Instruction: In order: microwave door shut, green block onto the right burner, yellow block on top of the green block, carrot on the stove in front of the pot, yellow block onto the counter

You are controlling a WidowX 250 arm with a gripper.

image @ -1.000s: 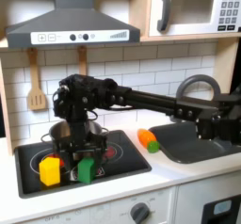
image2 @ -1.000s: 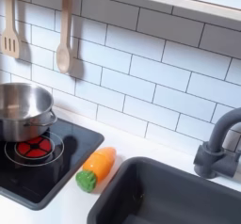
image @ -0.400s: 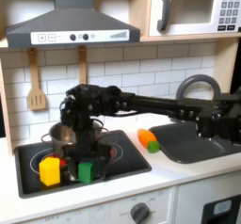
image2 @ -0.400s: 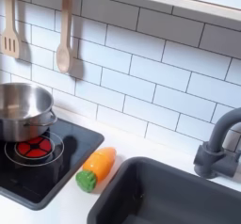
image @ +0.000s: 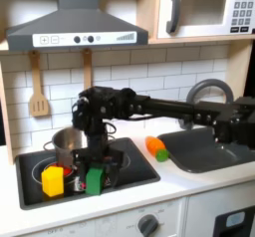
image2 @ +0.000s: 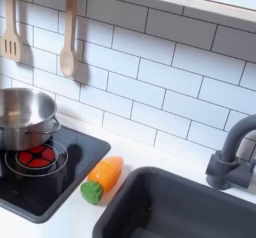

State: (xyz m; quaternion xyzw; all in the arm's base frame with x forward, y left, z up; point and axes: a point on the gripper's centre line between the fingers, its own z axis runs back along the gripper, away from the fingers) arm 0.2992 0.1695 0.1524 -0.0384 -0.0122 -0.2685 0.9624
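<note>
In the first exterior view the microwave (image: 204,10) at the top right has its door shut. On the black stove (image: 134,171) the green block (image: 95,179) stands near the front, and the yellow block (image: 52,181) is to its left. My gripper (image: 97,161) hangs directly over the green block with its fingers down beside the block, and their spacing is hidden in the dark mass. The steel pot (image: 66,141) (image2: 22,117) sits at the back of the stove. The carrot (image: 156,147) (image2: 102,178) lies on the counter between stove and sink.
The dark sink (image: 204,151) (image2: 180,207) and curved faucet (image: 204,92) (image2: 235,157) are on the right in both exterior views. A wooden spatula (image: 38,92) and spoon (image2: 68,42) hang on the tiled wall. A red burner (image2: 35,157) glows in front of the pot.
My gripper has moved right and down from beside the pot to just over the green block. The green block sits a little further right. The yellow block and carrot are unmoved.
</note>
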